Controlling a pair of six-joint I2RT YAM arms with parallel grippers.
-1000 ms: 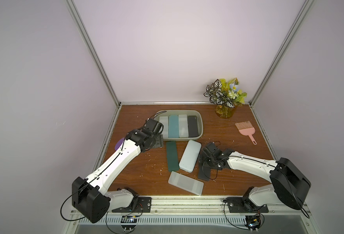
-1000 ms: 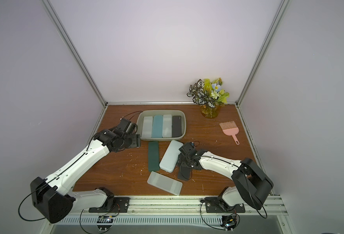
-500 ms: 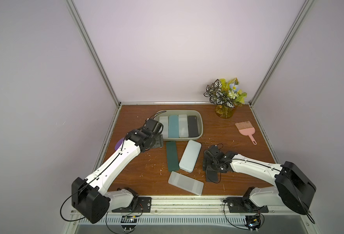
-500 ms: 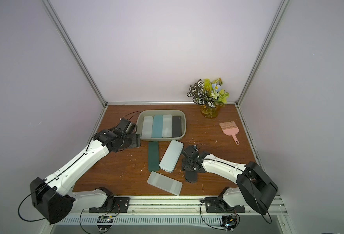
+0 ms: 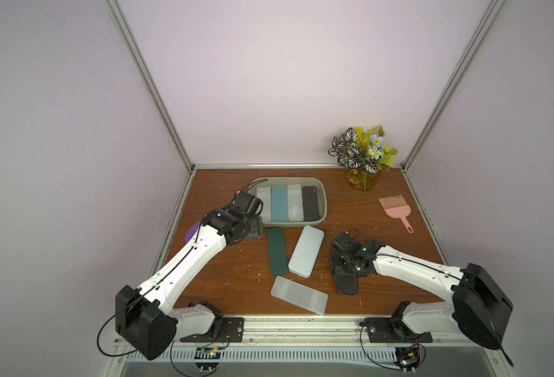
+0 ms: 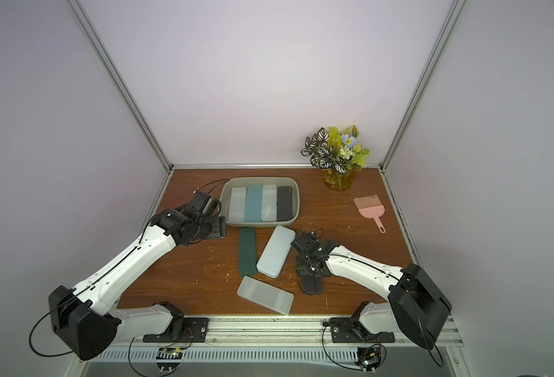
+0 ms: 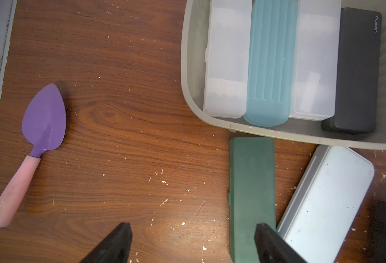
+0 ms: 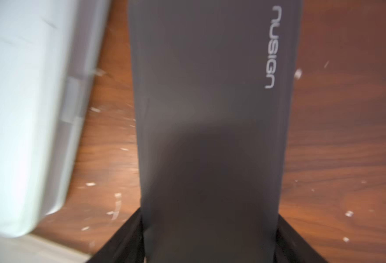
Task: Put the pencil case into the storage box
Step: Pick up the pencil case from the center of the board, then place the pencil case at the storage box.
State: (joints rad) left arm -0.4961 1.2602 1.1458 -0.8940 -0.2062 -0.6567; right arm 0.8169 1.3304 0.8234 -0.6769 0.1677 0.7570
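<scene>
A dark grey pencil case (image 8: 210,91) lies on the wooden table right of centre, and its near end (image 5: 347,285) pokes out from under my right gripper (image 5: 346,264). In the right wrist view the right gripper (image 8: 210,224) has both fingers pressed against the case's long edges. The storage box (image 5: 324,199), a greyish-beige tub, stands at the back centre with several cases side by side in it. My left gripper (image 7: 192,227) hangs open and empty beside the box's front-left corner, over bare wood and the edge of a dark green case (image 7: 251,193).
In front of the box lie the dark green case (image 5: 277,251), a pale blue-white case (image 5: 305,251) and a translucent case (image 5: 299,294). A purple trowel (image 7: 44,118) lies at the left edge. A flower vase (image 5: 362,176) and a pink brush (image 5: 394,210) sit at the back right.
My right gripper has shifted slightly right and toward the front with the dark grey case, and its jaws have narrowed onto the case's sides. The left arm has not moved.
</scene>
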